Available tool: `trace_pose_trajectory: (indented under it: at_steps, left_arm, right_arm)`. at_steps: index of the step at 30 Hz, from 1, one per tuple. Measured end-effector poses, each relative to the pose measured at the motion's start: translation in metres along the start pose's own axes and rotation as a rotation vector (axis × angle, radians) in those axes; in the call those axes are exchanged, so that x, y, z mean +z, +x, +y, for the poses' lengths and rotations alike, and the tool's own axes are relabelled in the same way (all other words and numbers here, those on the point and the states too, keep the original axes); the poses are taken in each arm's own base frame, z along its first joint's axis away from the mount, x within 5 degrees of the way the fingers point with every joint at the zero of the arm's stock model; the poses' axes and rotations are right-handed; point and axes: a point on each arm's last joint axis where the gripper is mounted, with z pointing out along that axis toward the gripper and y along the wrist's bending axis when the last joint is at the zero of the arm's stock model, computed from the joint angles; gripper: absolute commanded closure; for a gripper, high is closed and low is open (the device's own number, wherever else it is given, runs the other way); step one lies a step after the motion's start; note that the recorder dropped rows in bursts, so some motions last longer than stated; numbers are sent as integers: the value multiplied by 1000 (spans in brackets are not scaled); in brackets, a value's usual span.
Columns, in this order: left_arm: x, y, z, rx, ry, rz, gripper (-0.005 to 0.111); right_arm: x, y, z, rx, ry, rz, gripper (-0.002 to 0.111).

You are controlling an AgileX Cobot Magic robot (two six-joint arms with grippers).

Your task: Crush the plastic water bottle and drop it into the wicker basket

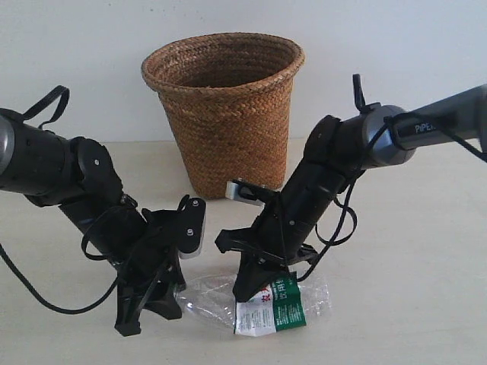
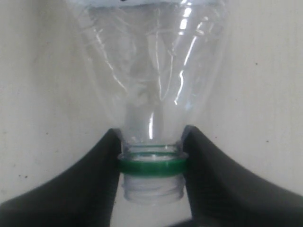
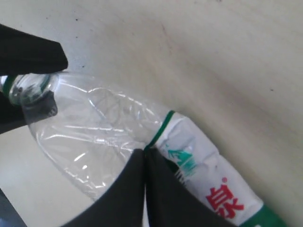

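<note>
The plastic water bottle (image 1: 283, 306) lies on its side on the table in front of the wicker basket (image 1: 224, 114), its clear body dented and its green-and-white label crumpled. In the left wrist view its neck (image 2: 151, 163) shows a green ring and bare threads, with no cap on. My left gripper (image 2: 151, 161) is shut on that neck, one finger on each side; the exterior view shows the left gripper (image 1: 156, 313) low at the bottle's left end. My right gripper (image 3: 144, 153) has its fingers shut together, tips pressed on the bottle (image 3: 94, 132) at the label's edge.
The basket stands upright behind both arms, against the white wall. Cables hang beside each arm. The pale table (image 1: 411, 251) runs out to the right and to the front.
</note>
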Motion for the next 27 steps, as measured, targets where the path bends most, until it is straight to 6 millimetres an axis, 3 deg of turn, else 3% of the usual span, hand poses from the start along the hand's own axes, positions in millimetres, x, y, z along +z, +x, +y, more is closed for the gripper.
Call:
trace_pose_trajectory:
  at_steps: [10, 20, 23, 27]
  left_arm:
    - [2, -3, -1, -14, 2, -13, 102]
    - [2, -3, -1, -23, 4, -13, 102]
    - [1, -3, -1, -23, 4, -14, 102]
    - [-9, -7, -3, -12, -3, -26, 102]
  right_arm:
    - [-27, -6, 15, -156, 29, 54, 108]
    - [-109, 11, 59, -346, 109, -99, 108]
    - [-138, 24, 59, -356, 126, -160, 108]
    - [-176, 57, 46, -318, 160, -230, 108]
